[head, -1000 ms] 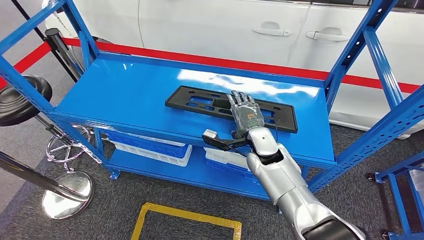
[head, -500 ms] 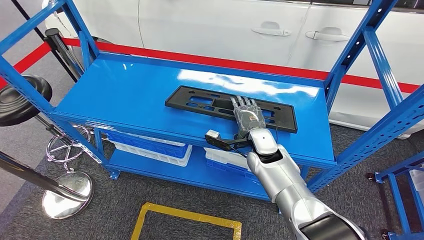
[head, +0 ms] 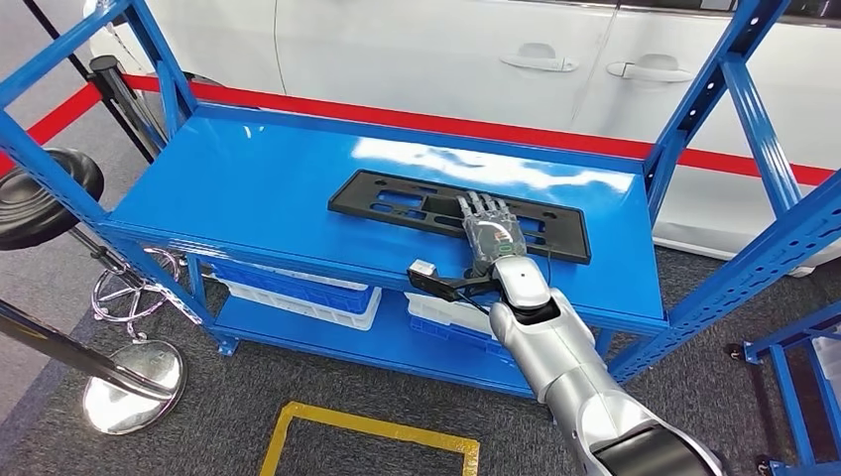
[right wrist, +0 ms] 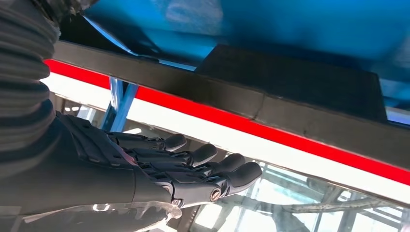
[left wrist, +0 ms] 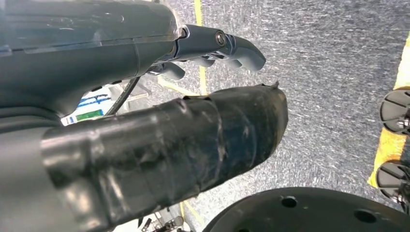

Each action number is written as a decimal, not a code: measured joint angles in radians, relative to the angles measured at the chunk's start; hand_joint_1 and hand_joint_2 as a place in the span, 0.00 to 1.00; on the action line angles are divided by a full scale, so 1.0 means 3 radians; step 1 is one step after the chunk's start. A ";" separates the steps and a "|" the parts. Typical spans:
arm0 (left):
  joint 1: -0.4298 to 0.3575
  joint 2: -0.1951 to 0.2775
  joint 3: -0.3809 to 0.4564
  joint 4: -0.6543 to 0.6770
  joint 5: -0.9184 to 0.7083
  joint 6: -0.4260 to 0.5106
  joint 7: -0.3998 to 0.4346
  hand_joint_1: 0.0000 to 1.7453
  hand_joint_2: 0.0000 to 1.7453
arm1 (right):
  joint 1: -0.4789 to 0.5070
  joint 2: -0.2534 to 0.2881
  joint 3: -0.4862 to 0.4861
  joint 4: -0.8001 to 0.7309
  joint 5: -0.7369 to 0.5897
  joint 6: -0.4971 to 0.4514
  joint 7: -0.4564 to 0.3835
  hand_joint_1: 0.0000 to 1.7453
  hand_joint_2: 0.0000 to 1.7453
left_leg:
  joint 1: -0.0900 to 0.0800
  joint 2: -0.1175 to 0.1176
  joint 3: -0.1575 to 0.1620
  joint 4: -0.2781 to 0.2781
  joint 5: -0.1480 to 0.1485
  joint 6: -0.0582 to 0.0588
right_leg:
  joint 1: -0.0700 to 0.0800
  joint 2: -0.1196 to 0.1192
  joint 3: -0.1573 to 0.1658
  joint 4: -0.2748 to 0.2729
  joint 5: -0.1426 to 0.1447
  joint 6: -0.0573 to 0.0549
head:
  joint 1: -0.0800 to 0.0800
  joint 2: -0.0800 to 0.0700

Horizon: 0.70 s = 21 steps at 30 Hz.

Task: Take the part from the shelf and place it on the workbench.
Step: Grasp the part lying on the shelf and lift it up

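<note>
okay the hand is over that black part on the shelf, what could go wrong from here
The right hand lies flat over the long black part, slightly right of its middle, so a lift may tip the far end down. The part sits flat on the glossy blue shelf; fingers may slide it rather than catch an edge.

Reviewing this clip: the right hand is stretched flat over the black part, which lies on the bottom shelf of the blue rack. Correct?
Not quite. The black part lies on the top shelf of the blue rack, not the bottom one, as the head view shows. The right hand is indeed stretched flat over it, fingers extended.
</note>
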 joint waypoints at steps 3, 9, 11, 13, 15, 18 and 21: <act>-0.0003 0.0001 0.0000 0.0001 -0.0003 -0.0045 -0.0017 0.00 0.00 | -0.0001 0.0016 -0.0029 -0.0004 0.0024 -0.0015 -0.0012 0.00 1.00 | 0.0013 0.0005 0.0026 -0.0053 0.0025 0.0035 | 0.0004 -0.0001 0.0011 -0.0009 -0.0004 0.0030 | 0.0000 0.0000; 0.0000 -0.0004 0.0001 0.0001 -0.0004 -0.0087 -0.0033 0.00 0.00 | 0.0015 0.0021 -0.0061 -0.0002 0.0034 -0.0025 -0.0021 0.00 1.00 | 0.0040 0.0023 0.0071 -0.0122 0.0054 0.0074 | -0.0004 -0.0009 -0.0414 0.0866 -0.0403 0.0074 | 0.0003 0.0000; 0.0001 -0.0004 0.0001 0.0001 -0.0004 -0.0093 -0.0036 0.00 0.00 | 0.0024 0.0021 -0.0067 -0.0001 0.0034 -0.0027 -0.0024 0.00 1.00 | 0.0045 0.0018 0.0075 -0.0095 0.0031 0.0056 | -0.0018 -0.0010 -0.0352 0.0711 -0.0242 0.0080 | 0.0002 0.0000; 0.0001 -0.0005 0.0001 0.0001 -0.0005 -0.0102 -0.0041 0.00 0.00 | 0.0021 0.0021 -0.0071 -0.0003 0.0035 -0.0031 -0.0033 0.00 1.00 | 0.0045 0.0014 0.0067 -0.0046 -0.0004 0.0019 | -0.0030 -0.0003 -0.0153 0.0285 -0.0047 0.0076 | 0.0003 0.0000; 0.0000 -0.0004 0.0001 0.0001 -0.0007 -0.0112 -0.0045 0.00 0.00 | 0.0024 0.0023 -0.0073 -0.0004 0.0035 -0.0037 -0.0046 0.00 1.00 | 0.0037 0.0007 0.0047 -0.0007 -0.0030 -0.0023 | -0.0023 0.0009 -0.0062 0.0077 0.0001 0.0045 | 0.0000 0.0000; 0.0001 -0.0003 0.0001 0.0001 -0.0009 -0.0132 -0.0048 0.00 0.00 | 0.0036 0.0026 -0.0076 -0.0005 0.0035 -0.0042 -0.0055 0.00 1.00 | 0.0044 0.0009 0.0041 0.0002 -0.0044 -0.0071 | -0.0009 0.0009 -0.0067 0.0071 -0.0002 -0.0022 | -0.0002 0.0000; 0.0001 -0.0003 0.0001 0.0001 -0.0011 -0.0152 -0.0046 0.00 0.00 | 0.0037 0.0032 -0.0076 -0.0004 0.0034 -0.0047 -0.0065 0.00 1.00 | 0.0053 0.0059 -0.0113 0.0335 -0.0241 -0.0109 | -0.0018 -0.0009 -0.0051 0.0048 0.0005 -0.0080 | -0.0003 0.0000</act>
